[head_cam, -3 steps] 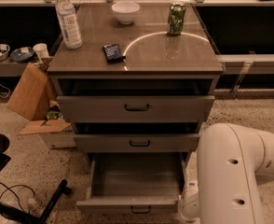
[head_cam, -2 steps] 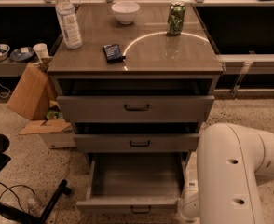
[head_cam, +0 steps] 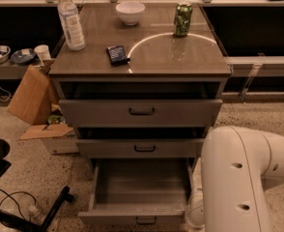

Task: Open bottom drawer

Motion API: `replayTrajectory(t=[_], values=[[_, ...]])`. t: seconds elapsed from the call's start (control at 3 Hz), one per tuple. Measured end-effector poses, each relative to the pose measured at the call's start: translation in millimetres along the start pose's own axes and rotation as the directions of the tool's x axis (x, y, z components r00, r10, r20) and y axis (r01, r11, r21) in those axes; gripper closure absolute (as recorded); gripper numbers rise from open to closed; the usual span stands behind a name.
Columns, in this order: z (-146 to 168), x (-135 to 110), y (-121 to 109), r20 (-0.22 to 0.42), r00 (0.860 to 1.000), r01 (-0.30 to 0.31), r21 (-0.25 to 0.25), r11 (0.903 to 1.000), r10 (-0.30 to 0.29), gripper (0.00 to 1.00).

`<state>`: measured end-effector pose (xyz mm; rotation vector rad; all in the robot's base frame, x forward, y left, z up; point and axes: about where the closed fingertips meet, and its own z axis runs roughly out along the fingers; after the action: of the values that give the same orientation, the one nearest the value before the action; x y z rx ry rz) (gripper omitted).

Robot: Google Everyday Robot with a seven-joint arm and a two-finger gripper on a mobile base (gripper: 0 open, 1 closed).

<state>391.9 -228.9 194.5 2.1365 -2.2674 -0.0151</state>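
Note:
The bottom drawer of the grey-brown cabinet stands pulled far out, showing its plain grey, bare inside. Its small dark handle shows at the lower edge of the view. The top drawer and the middle drawer above it are each out a little. My white arm fills the lower right, just right of the open drawer. My gripper is out of view, hidden below or behind the arm.
On the cabinet top stand a water bottle, a white bowl, a green can and a small dark packet. A cardboard box lies at the left. A black chair base is at lower left.

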Motion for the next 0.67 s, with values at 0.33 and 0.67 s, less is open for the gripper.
replayTrajectory(t=[0.33,0.67], values=[[-4.7,-0.3,0.1,0.0,1.0,0.0,0.0,1.0,0.0,0.94],[-7.4,0.0,-3.0,0.0,1.0,0.0,0.0,1.0,0.0,1.0]])
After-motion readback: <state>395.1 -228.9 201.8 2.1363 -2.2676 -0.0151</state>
